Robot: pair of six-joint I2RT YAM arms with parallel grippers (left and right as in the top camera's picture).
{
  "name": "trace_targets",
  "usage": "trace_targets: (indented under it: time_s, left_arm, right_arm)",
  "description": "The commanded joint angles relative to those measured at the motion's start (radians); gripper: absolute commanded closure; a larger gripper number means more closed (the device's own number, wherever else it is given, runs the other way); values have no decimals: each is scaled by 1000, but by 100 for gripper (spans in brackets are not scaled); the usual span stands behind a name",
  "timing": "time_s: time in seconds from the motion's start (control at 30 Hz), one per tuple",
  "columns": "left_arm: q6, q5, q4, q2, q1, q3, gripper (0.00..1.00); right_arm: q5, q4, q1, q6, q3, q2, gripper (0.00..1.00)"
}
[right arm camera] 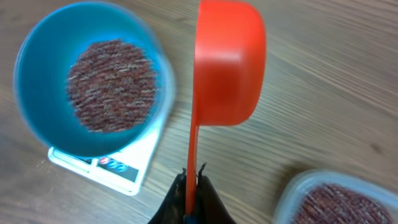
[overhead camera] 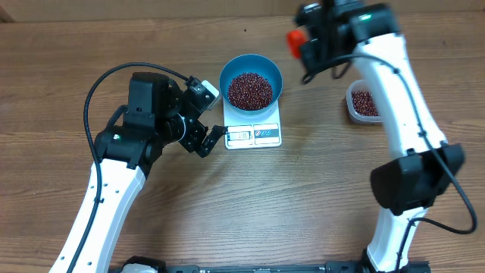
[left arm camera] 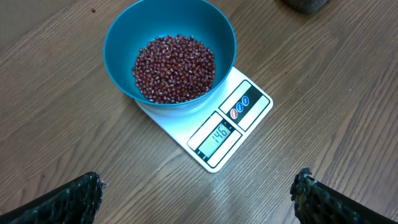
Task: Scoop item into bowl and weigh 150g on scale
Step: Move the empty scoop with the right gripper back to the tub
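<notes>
Nearest the base, the left gripper (left arm camera: 196, 202) stands wide open and empty, its rough black fingertips (left arm camera: 81, 199) cut off at the bottom corners of its wrist view, hovering above the brown wood-grain table (left arm camera: 323, 93) just short of the scale (left arm camera: 186, 127). The scale is a flat, smooth white rectangle whose near edge carries a grey display (left arm camera: 219, 134), its digits looking like 146, beside small oval red and blue buttons (left arm camera: 240, 106). On its far half sits the bowl (left arm camera: 124, 37), round, glossy blue and plastic-looking, covering that end of the platform. Inside lies a low mound of beans (left arm camera: 174, 68), small maroon grains filling the bottom and leaving the upper wall bare. Farther off and raised, the right gripper (right arm camera: 193, 199) is clamped on the thin flat handle of an orange plastic scoop (right arm camera: 227, 62), seen from the side so that its contents cannot be told; the bowl behind it is blurred there. At the right a clear rounded tub (right arm camera: 336, 199) with more beans is cropped by the frame and, from overhead, partly hidden by the white arm.
</notes>
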State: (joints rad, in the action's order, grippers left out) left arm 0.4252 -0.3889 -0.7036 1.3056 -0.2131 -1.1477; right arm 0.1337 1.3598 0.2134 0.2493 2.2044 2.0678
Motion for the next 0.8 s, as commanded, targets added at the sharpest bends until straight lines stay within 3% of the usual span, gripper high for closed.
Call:
trace_targets:
  time_s: [0.0, 0.4, 0.77]
  left_arm:
    - [-6, -3, 0, 2, 10, -3, 1]
    - [-6, -3, 1, 2, 10, -3, 0]
    - [-6, -3, 0, 2, 10, -3, 0]
  right_arm:
    - [70, 80, -114, -26, 82, -56, 96]
    - [121, 270, -365, -13, 92, -63, 96]
    - [84, 296, -421, 21, -23, -63, 96]
